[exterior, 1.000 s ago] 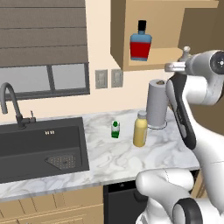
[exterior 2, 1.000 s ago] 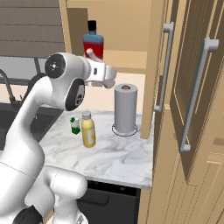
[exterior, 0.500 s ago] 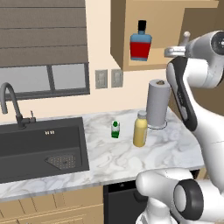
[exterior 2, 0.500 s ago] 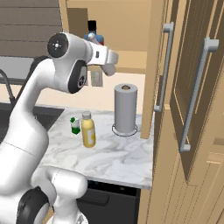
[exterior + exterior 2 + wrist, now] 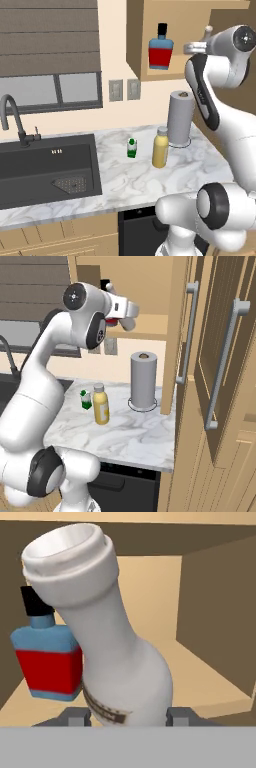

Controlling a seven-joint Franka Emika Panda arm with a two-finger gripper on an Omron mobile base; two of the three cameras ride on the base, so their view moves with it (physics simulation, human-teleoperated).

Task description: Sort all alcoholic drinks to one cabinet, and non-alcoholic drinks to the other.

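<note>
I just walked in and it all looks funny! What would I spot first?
A pale long-necked bottle, held tilted in the pincer up at the little wooden cabinet. Behind it on the shelf stands a blue bottle with a red label.

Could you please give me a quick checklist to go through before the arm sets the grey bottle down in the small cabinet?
1. Grip: gripper shut on the grey bottle, a finger on each side: ok.
2. Bottle attitude: it leans in the hand view, which rolls with the hand: cannot tell.
3. Bare shelf board beside the blue bottle: ok.
4. Gap between the two bottles: they overlap in the hand view: cannot tell.
5. Yellow bottle and green carton on the counter, out of the way: ok.
</note>
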